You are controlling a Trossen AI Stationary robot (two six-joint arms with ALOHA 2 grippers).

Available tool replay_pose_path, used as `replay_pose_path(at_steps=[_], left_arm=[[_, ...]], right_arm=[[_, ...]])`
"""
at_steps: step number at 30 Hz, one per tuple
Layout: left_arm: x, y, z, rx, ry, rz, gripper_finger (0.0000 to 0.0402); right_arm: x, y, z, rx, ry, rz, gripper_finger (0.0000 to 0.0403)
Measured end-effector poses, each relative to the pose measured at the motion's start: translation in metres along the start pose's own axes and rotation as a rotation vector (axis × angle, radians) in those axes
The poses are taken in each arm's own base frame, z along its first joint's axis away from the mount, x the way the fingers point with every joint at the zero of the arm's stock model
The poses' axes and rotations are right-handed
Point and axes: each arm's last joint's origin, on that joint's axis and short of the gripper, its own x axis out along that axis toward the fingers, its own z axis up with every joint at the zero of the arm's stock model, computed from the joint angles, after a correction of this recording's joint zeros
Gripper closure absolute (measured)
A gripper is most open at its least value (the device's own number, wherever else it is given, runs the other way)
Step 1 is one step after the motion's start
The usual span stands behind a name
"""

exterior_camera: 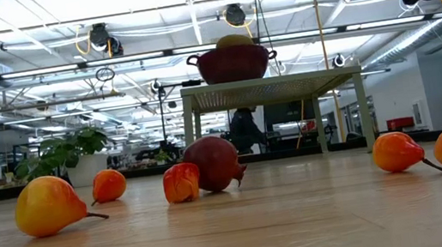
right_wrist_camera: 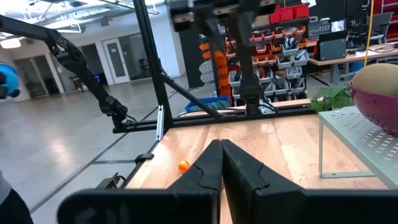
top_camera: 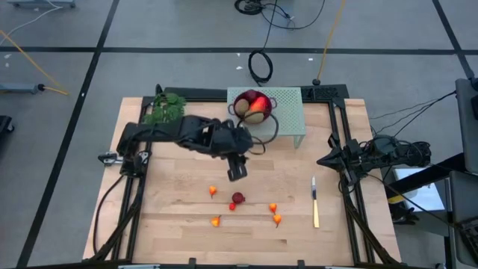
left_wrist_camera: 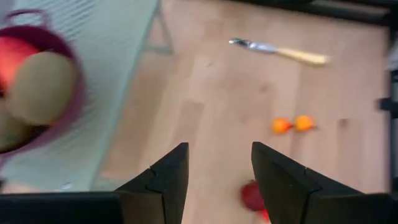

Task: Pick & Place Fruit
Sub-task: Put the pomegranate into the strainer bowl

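A dark red bowl (top_camera: 254,107) stands on a pale green rack (top_camera: 287,119) at the table's far side. It holds a brownish-green oval (left_wrist_camera: 40,87) and a red piece (left_wrist_camera: 11,57). On the wood lie a dark red ball (top_camera: 237,198) and several tiny orange-red bits (top_camera: 213,191) (top_camera: 275,213). My left gripper (top_camera: 237,170) hangs open above the table between bowl and ball, with nothing between its fingers (left_wrist_camera: 168,180). My right gripper (right_wrist_camera: 221,158) is shut and empty at the table's right edge (top_camera: 332,158).
A slim yellowish knife (top_camera: 315,202) lies right of the fruit. A leafy green sprig (top_camera: 166,108) sits at the far left corner. Black frame rails (top_camera: 340,134) run along the table's sides. The rack's legs (exterior_camera: 192,132) stand behind the fruit.
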Motion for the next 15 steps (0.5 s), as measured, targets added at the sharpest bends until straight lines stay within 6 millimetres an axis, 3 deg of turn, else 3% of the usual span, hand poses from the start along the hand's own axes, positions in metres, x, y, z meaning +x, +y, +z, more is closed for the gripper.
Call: replay_pose_path(at_steps=[8, 15], left_arm=[[0.002, -0.023, -0.001, -0.069, -0.034, -0.069, 0.0229], [0.021, -0.034, -0.014, -0.166, 0.023, -0.039, 0.0228]], right_arm=[[0.000, -0.001, -0.004, 0.001, 0.039, -0.008, 0.0399], [0.000, -0.001, -0.005, 0.001, 0.047, -0.009, 0.0399]])
